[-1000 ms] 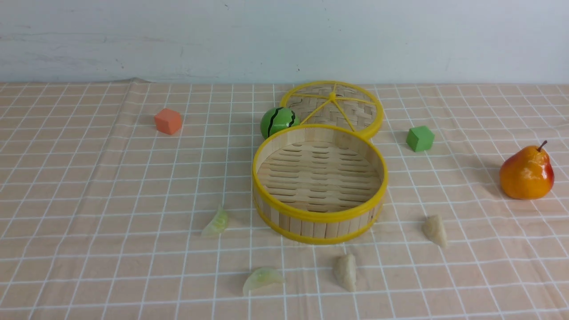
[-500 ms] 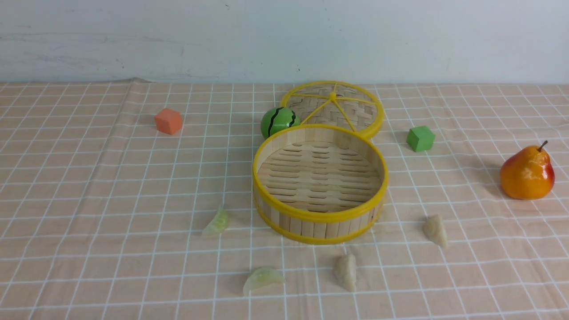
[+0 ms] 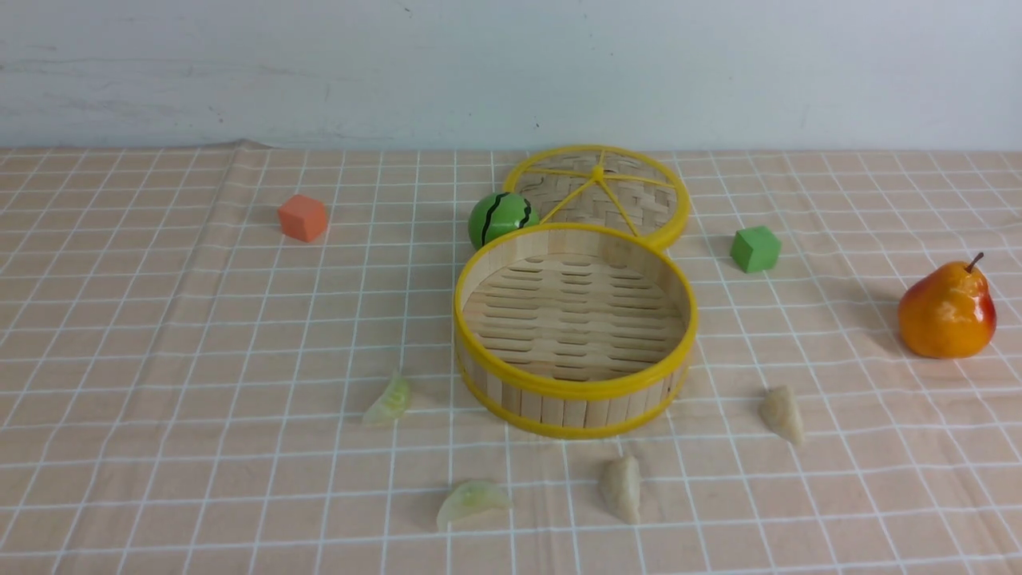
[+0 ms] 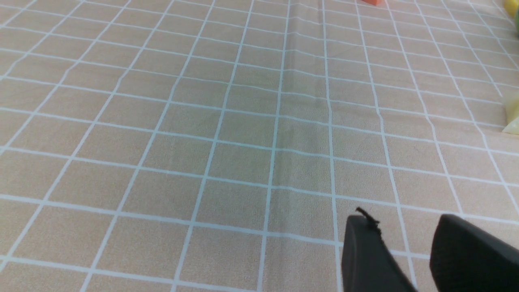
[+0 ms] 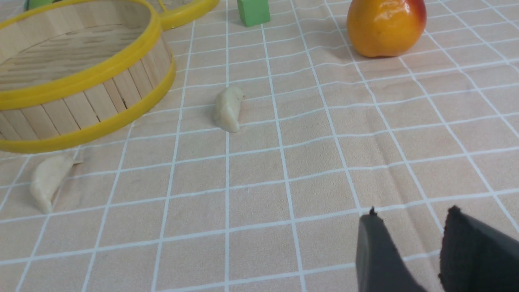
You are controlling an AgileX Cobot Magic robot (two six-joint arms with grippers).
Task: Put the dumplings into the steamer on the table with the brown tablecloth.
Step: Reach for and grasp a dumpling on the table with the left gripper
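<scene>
The steamer (image 3: 575, 393) stands mid-table on the brown tablecloth (image 3: 200, 335), and nothing lies in it. Two pale green dumplings lie on the cloth, one left of the steamer (image 3: 389, 402) and one in front of it (image 3: 471, 501). Two beige dumplings lie in front (image 3: 622, 488) and front right (image 3: 782, 414). The right wrist view shows the steamer (image 5: 81, 77) and both beige dumplings (image 5: 228, 108) (image 5: 48, 181). My right gripper (image 5: 411, 215) is open and empty over bare cloth. My left gripper (image 4: 403, 221) is open and empty, with a pale dumpling (image 4: 511, 117) at the frame edge. Neither arm shows in the front view.
The flat woven lid (image 3: 599, 196) lies behind the steamer with a green striped ball (image 3: 501, 217) beside it. An orange cube (image 3: 303, 218) sits back left, a green cube (image 3: 754, 248) back right, and a pear (image 3: 947, 311) far right. A wall closes the back.
</scene>
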